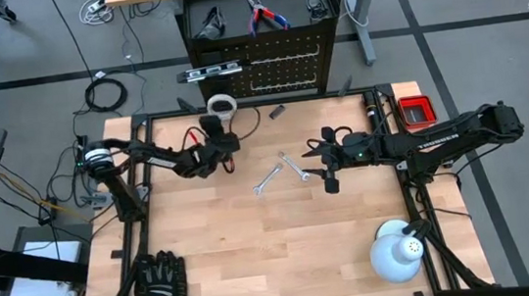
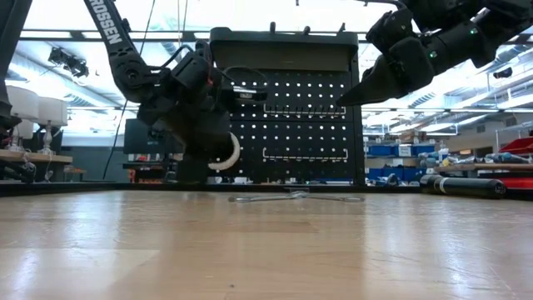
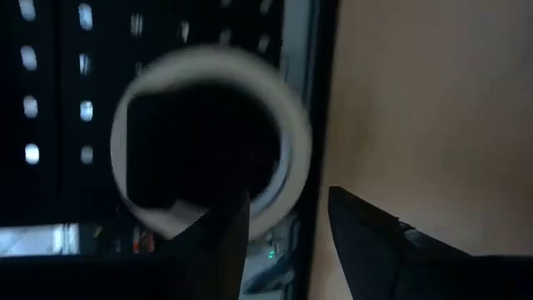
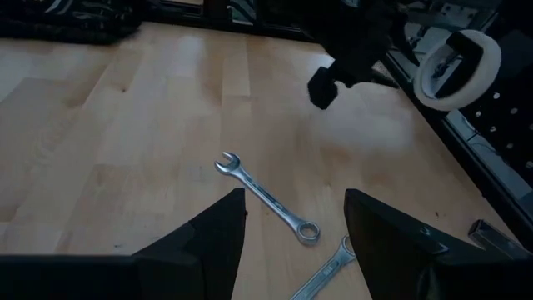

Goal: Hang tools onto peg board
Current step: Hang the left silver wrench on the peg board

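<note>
The white tape roll (image 1: 222, 105) hangs pinched in the left gripper (image 1: 222, 123), just before the peg board (image 1: 286, 67). It looks mid-carry; next it needs threading onto a hook. The right gripper (image 1: 327, 168), spread, hovers over the wrenches (image 1: 280, 171) on the counter (image 1: 286, 254).

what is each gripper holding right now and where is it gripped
The left gripper holds the white tape roll by its ring wall, up near the peg board. The right gripper is open and empty above the two wrenches.
</note>
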Robot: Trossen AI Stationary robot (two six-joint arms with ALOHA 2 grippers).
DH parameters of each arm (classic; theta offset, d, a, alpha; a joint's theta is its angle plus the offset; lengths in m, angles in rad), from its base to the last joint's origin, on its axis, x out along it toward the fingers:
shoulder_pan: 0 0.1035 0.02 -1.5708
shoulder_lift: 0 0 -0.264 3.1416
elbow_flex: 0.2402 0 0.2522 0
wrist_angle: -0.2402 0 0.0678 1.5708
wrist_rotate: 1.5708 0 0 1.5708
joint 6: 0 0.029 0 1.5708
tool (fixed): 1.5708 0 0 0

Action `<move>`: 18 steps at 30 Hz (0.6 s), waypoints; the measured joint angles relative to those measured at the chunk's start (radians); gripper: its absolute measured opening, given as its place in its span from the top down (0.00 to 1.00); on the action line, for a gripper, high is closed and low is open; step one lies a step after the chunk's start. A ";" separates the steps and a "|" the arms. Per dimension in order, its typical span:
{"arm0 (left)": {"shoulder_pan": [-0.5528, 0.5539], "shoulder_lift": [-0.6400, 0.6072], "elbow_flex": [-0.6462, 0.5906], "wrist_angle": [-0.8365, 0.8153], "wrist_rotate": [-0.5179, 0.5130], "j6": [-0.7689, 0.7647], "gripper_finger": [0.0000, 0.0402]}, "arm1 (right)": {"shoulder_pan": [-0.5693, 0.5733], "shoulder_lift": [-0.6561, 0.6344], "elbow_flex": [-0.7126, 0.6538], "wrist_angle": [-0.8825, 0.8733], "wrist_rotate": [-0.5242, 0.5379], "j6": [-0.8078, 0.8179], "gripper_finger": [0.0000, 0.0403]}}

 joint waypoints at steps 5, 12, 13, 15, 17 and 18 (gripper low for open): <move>-0.096 0.000 0.000 0.000 0.079 -0.057 0.58 | 0.000 0.000 0.000 -0.013 0.000 0.007 0.47; -0.268 -0.005 0.004 -0.001 0.151 -0.216 0.58 | 0.000 0.000 0.000 -0.015 0.001 0.011 0.47; -0.295 -0.005 0.009 -0.003 0.152 -0.243 0.58 | 0.000 0.000 0.000 -0.015 0.001 0.011 0.47; -0.342 -0.005 0.029 -0.028 0.176 -0.307 0.58 | 0.000 0.000 0.000 -0.015 0.001 0.011 0.47; -0.379 -0.005 0.069 -0.102 0.241 -0.394 0.58 | 0.000 0.000 0.000 -0.014 0.001 0.011 0.47; -0.391 -0.005 0.091 -0.151 0.279 -0.450 0.58 | 0.000 0.000 0.000 -0.011 0.001 0.011 0.47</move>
